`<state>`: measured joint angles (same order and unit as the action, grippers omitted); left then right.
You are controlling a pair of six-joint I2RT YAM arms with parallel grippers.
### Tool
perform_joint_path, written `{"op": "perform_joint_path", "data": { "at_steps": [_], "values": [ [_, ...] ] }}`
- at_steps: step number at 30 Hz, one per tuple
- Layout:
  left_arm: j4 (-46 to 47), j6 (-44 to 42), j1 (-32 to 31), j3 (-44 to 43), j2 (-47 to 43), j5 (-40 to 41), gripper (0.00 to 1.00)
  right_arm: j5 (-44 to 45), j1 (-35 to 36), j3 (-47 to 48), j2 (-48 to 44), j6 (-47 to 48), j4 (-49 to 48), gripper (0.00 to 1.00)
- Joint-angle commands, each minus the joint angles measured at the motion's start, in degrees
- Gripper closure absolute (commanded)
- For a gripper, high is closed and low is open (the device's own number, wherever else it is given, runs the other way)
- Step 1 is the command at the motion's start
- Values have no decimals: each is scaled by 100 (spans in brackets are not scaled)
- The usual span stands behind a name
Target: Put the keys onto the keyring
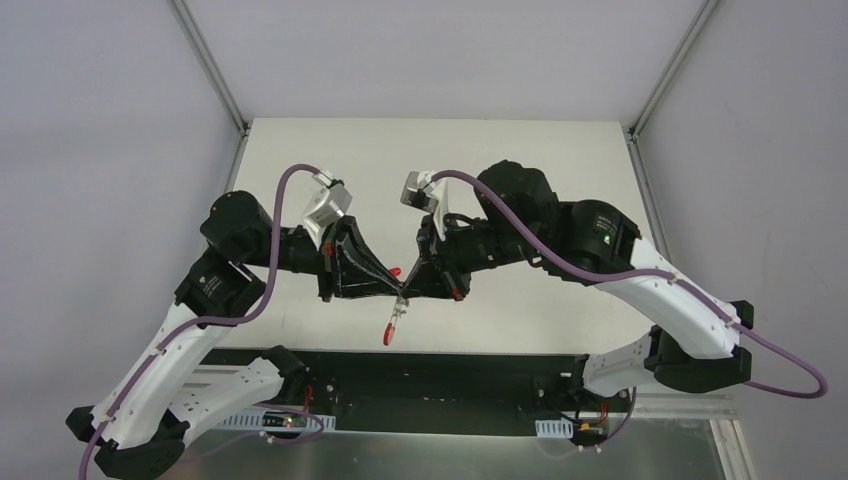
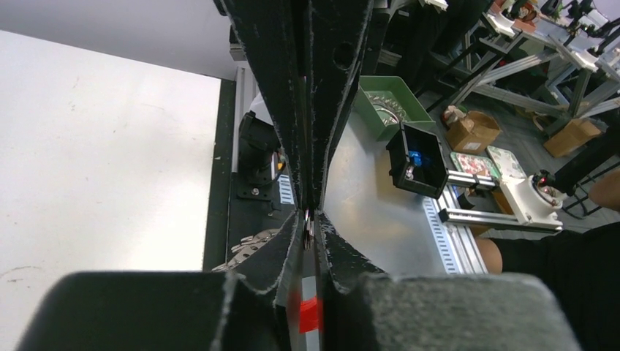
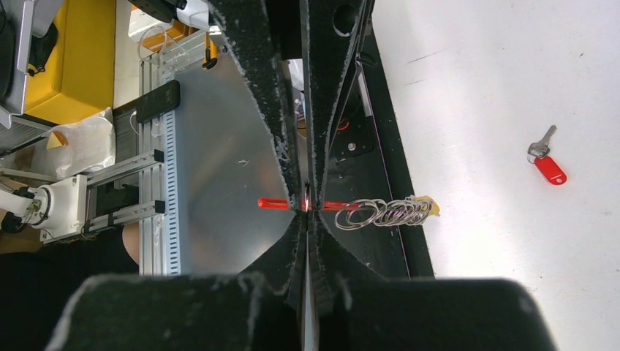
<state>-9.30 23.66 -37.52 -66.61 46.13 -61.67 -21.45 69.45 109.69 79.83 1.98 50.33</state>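
My two grippers meet tip to tip above the table's near edge, the left gripper (image 1: pixel 393 288) against the right gripper (image 1: pixel 410 288). The right gripper (image 3: pixel 307 212) is shut on a thin red loop (image 3: pixel 272 202). Several silvery rings (image 3: pixel 384 212) with a yellow tag (image 3: pixel 428 206) are strung on that loop. The left gripper (image 2: pixel 309 219) is shut on a small silvery key (image 2: pixel 308 224) at the loop. More silvery keys (image 2: pixel 245 247) hang beside its left finger. A spare key with a red tag (image 3: pixel 545 161) lies on the table; it also shows in the top view (image 1: pixel 389 330).
The black base strip (image 1: pixel 450 365) runs along the table's near edge (image 1: pixel 300 345), under the grippers. Metal rails (image 1: pixel 200 60) frame the white table at left and right. Beyond the near edge are shelves and a green bin (image 2: pixel 395 102).
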Motion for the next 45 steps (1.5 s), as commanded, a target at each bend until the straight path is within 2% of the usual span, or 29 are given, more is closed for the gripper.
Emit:
{"op": "perform_joint_path", "data": {
  "at_steps": [1,13,17,21,25,29,39,45],
  "values": [
    [175,25,-19,-40,57,-212,98,-38,-17,113,-226,-13,-330,100],
    [175,-142,-18,-134,11,124,100,89,-17,-177,-470,-8,-575,100],
    [241,-205,-19,-163,-137,372,100,436,-10,-578,-812,44,-878,88],
    [333,-219,-19,-195,-275,494,100,791,-11,-883,-1129,74,-1137,70],
    [352,-318,-19,-195,-314,459,100,1124,-10,-1143,-1326,105,-1281,60],
    [353,-596,-21,-156,-353,414,100,1279,-24,-1265,-1341,137,-1273,55],
    [244,-1309,-19,124,-659,644,100,2018,-139,-1683,-1268,388,-1251,51],
    [-297,-1702,-19,167,-794,1055,100,1719,-1028,-2050,-815,-171,-1299,53]
  ]
}}
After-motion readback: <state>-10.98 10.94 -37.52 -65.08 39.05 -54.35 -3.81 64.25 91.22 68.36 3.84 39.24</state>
